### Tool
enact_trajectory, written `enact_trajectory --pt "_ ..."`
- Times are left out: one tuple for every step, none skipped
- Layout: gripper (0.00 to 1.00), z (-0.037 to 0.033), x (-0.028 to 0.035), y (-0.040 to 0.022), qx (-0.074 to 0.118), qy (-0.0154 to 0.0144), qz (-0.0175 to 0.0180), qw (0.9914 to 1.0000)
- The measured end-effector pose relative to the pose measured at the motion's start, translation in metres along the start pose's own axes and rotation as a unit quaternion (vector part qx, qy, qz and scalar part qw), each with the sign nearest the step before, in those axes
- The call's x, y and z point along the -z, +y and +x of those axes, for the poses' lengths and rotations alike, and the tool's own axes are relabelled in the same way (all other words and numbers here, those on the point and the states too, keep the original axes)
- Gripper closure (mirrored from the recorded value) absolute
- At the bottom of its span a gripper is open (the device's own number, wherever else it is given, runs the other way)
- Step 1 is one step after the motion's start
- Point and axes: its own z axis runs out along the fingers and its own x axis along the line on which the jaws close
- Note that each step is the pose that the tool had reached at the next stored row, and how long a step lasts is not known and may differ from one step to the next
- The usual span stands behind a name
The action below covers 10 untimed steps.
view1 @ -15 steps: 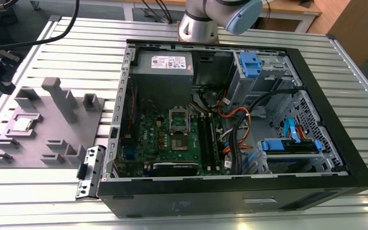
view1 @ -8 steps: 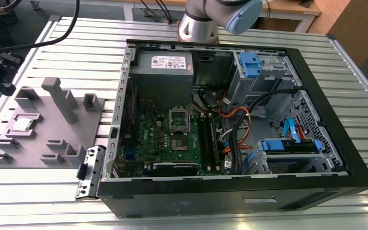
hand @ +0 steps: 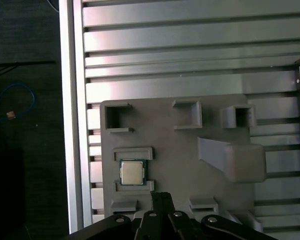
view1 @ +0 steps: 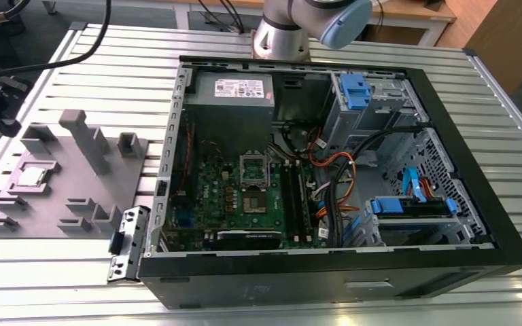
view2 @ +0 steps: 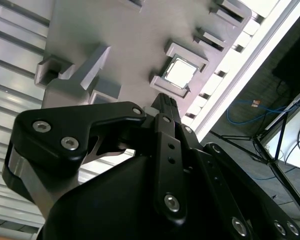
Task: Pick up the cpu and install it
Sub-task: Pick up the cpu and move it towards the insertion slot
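Cpu lies flat, metal top up, in a square recess of the grey tray, near one edge of the tray. Low bracket walls on two opposite sides of the recess likely pin its pos. so it can't slide and sits at a known spot for pickup. It isn't lifted yet, and nothing touches it.

Gripper hangs over the tray, pointing down, tips just beside the cpu's recess and not over the chip itself. In both wrist views the fingertips look pressed together w/ nothing btwn them, so it's clenched and carrying nothing. In the second wrist view the gripper sits close to the cpu but apart from it.

In the exterior view the cpu shows as a pale square on the tray, which rests on the slatted metal table. The open PC case lies on its side just beside the tray, on the exterior view's right of it. That probably keeps the carry short, and the green mobo faces up for top-down access. The socket, metal-framed w/ a dark centre, sits mid-board, well apart from the tray. Can't tell if its frame is latched. The arm's base stands beyond the case, at the back edge of the table.
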Motion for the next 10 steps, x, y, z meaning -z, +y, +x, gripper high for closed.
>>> enact_trajectory --pt "0.89 0.0002 -0.0001 0.0000 0.000 0.0000 0.0000 1.00000" --pt "0.89 0.0006 -0.0001 0.0000 0.000 0.0001 0.0001 1.00000" --pt "0.89 0.0012 -0.0002 -0.0001 0.000 0.0000 0.0000 1.00000" --pt "0.89 0.0019 -0.0004 -0.0001 0.000 0.0000 0.0000 1.00000" --pt "0.89 0.0028 -0.0008 -0.0002 0.000 0.0000 0.0000 1.00000" --pt "0.89 0.0040 -0.0012 -0.0003 0.000 0.0000 0.0001 1.00000" --pt "0.89 0.0050 -0.0020 -0.0005 0.000 0.0001 0.0001 1.00000" --pt "0.89 0.0058 -0.0031 -0.0006 0.000 0.0000 0.0000 1.00000" --pt "0.89 0.0067 -0.0044 -0.0007 0.000 0.0000 0.0000 1.00000" --pt "0.89 0.0073 -0.0055 -0.0010 0.000 0.0000 0.0000 1.00000"
